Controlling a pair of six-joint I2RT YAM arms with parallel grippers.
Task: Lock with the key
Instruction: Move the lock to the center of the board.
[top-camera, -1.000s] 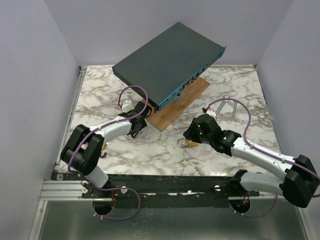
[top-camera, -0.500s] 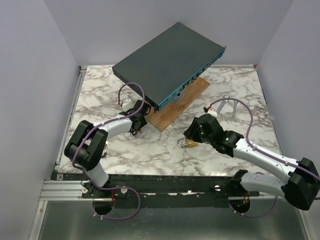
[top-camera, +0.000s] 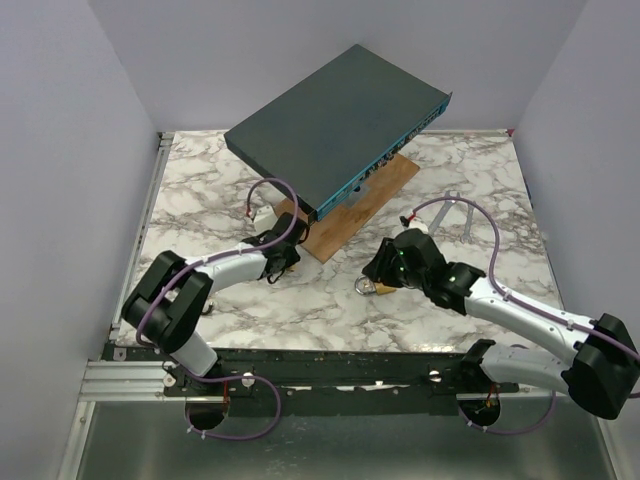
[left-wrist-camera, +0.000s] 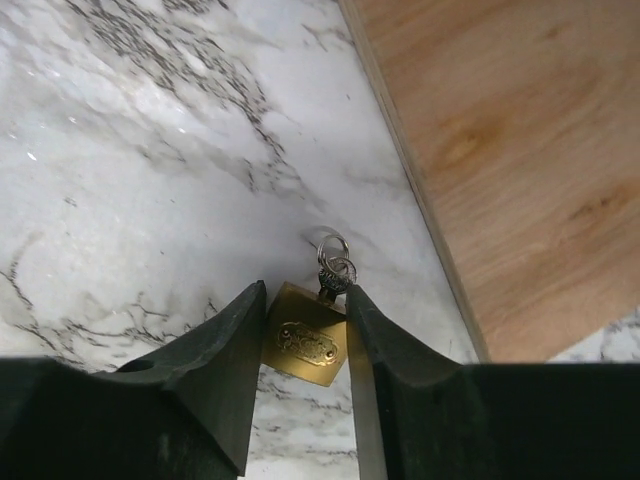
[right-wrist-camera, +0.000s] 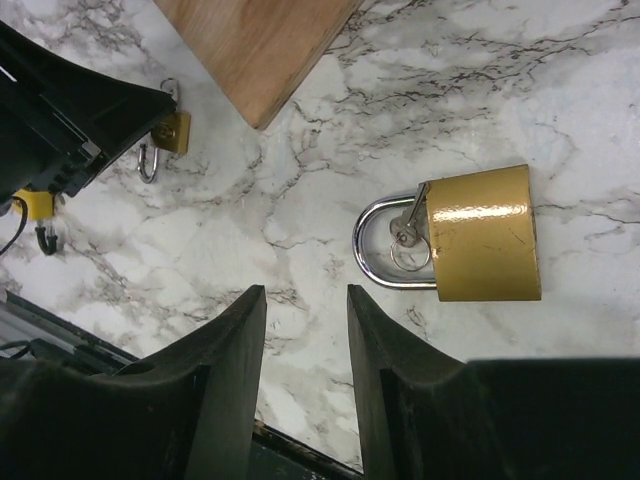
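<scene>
Marble table (right-wrist-camera: 560, 90): brass padlock (right-wrist-camera: 484, 234) flat, key (right-wrist-camera: 408, 226) across shackle.

Nothing legible anywhere. The small brass padlock (left-wrist-camera: 305, 347) carries an oval embossed emblem on its face, but the lettering in it is too blurred to read. The large brass padlock (right-wrist-camera: 483, 234) shows a plain face, and the dark equipment box (top-camera: 335, 112) shows no readable marking.

A robot test cell in a lab. Plain lavender walls (top-camera: 60, 150) box in a marble-patterned table (top-camera: 200, 190). An aluminium rail (top-camera: 130, 375) runs along the frame's bottom edge.
</scene>
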